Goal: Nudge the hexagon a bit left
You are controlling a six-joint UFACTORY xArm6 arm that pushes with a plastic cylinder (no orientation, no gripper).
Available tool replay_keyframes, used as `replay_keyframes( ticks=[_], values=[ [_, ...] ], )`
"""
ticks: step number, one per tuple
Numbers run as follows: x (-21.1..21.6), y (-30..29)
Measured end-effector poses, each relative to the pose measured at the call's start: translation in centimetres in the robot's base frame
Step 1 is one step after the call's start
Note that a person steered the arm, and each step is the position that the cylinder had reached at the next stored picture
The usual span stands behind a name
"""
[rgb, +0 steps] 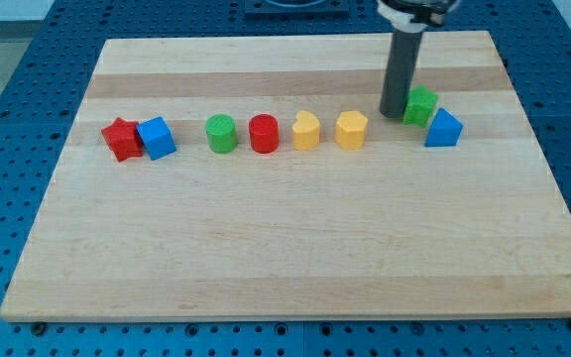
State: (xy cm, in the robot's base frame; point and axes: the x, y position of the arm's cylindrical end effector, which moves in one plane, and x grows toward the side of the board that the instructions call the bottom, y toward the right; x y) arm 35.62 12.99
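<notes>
The yellow hexagon (351, 129) stands in a row of blocks across the upper half of the wooden board (285, 248). My tip (395, 115) rests on the board just to the right of the hexagon and slightly toward the view's top, a small gap away from it. The tip is close against the left side of a green star-like block (422, 104). Another yellow block (306, 130), with a rounded shape, sits just left of the hexagon.
Left along the row are a red cylinder (263, 132), a green cylinder (222, 133), a blue cube (156, 137) and a red star (121, 138) touching it. A blue triangular block (443, 128) sits to the lower right of the green block.
</notes>
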Motion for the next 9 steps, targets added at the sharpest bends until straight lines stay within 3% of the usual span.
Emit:
replay_keyframes(
  ticks=[3,6,9],
  values=[
    [4.3,-1.9],
    [4.3,0.6],
    [0.5,-4.4]
  ],
)
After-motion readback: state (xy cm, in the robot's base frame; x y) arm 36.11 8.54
